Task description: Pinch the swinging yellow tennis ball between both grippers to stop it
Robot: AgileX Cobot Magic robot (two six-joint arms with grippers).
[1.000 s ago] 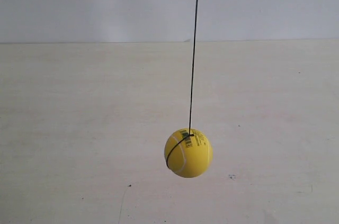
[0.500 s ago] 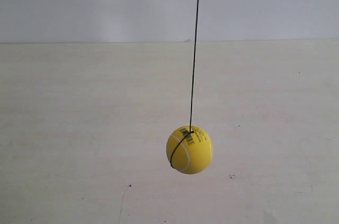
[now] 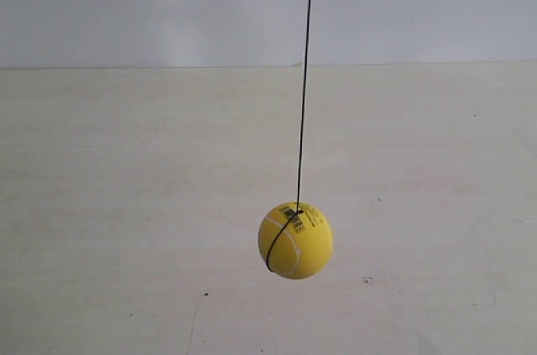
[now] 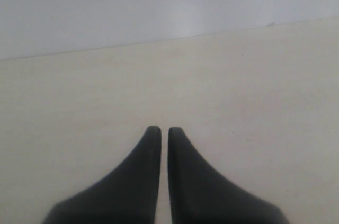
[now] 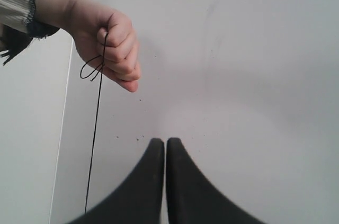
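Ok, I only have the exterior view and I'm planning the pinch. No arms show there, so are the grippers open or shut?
Observer: The left gripper is shut, its jaws nearly touching.
Operator: And the right one?
Observer: The right gripper is shut too.
Operator: What holds the string above my frame?
Observer: A person's hand grips the black string; the right wrist view shows it.

The left gripper (image 4: pixel 160 130) presents its two black tapered jaws drawn together to a hairline slit with nothing between them, and the right gripper (image 5: pixel 160 141) shows the same closed, empty condition, tips level.
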